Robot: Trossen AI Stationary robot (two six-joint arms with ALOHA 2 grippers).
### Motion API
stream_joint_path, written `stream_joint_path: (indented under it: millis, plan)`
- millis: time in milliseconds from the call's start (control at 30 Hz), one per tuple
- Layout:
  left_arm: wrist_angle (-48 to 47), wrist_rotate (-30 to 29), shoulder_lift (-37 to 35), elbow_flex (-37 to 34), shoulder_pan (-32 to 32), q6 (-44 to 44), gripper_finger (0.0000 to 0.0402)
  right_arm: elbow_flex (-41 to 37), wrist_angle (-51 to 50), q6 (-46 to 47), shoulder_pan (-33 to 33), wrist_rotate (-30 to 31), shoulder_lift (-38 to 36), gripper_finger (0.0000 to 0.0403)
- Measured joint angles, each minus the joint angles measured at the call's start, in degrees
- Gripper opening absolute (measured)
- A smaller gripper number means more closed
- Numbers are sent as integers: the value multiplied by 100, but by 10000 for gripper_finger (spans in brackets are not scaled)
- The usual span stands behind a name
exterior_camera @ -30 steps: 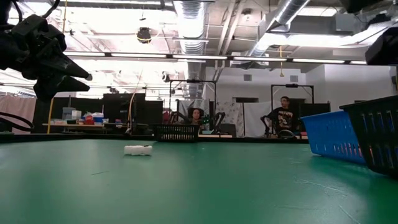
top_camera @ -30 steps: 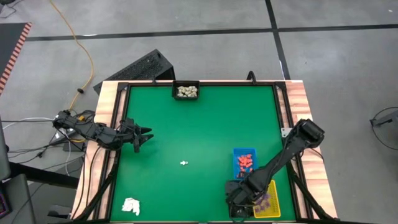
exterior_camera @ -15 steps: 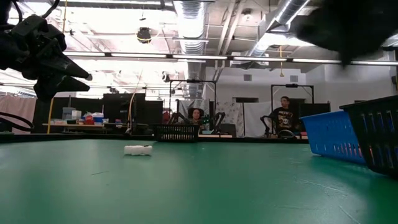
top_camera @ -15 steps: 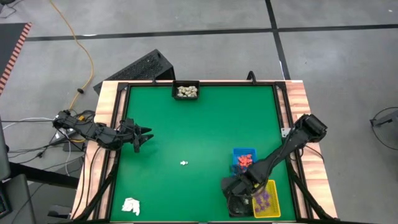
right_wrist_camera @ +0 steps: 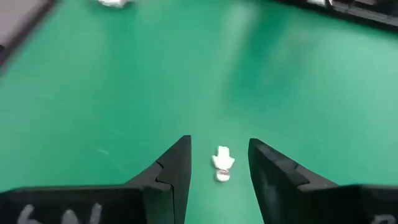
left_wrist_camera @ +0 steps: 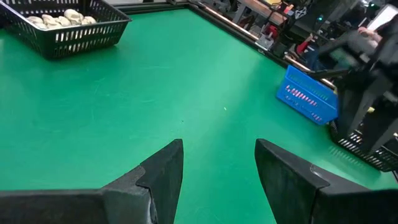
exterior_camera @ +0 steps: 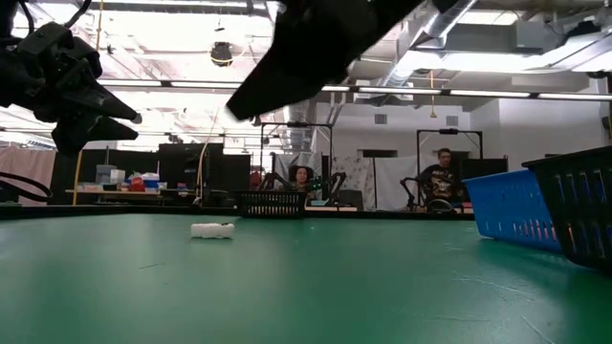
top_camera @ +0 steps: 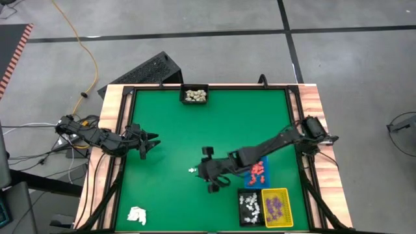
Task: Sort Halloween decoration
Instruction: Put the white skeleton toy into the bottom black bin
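Observation:
One tiny white Halloween decoration piece [top_camera: 192, 170] lies on the green mat near the table's middle; it also shows as the piece [right_wrist_camera: 222, 164] in the right wrist view and as the piece [exterior_camera: 211, 230] in the low view. My right gripper [top_camera: 204, 170] hovers just right of it, slanting down, open. In its wrist view the gripper [right_wrist_camera: 217, 148] has a finger on either side of the piece without touching it. My left gripper [top_camera: 151, 142] waits open at the table's left edge, and the wrist view shows the left gripper [left_wrist_camera: 219, 148] with nothing between its fingers.
A black tray [top_camera: 195, 95] of cream pieces stands at the far edge. A blue tray [top_camera: 258, 170] with orange-red pieces, a black tray [top_camera: 250, 207] with white pieces and a yellow tray [top_camera: 276, 207] with purple pieces stand near right. A white wad [top_camera: 136, 214] lies near left.
My right gripper has swung from over the trays at the near right corner toward the table's middle, up to the white piece, tipping from steeply down to a shallower slant. The black tray of white pieces, covered by the arm before, now shows.

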Motion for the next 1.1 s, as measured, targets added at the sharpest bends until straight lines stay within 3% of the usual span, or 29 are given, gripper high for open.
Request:
stream_joint_path:
  millis: [433, 800, 1100]
  plan:
    - [-2, -59, 0, -2, 0, 105, 189, -5, 1498, -227, -443, -410, 1356, 157]
    - [2, -105, 2, -2, 0, 57, 189, 15, 1630, -139, -631, -441, 1812, 155]
    - [6, -103, 2, -2, 1, 2, 189, 15, 1583, -28, -632, -400, 1819, 76]
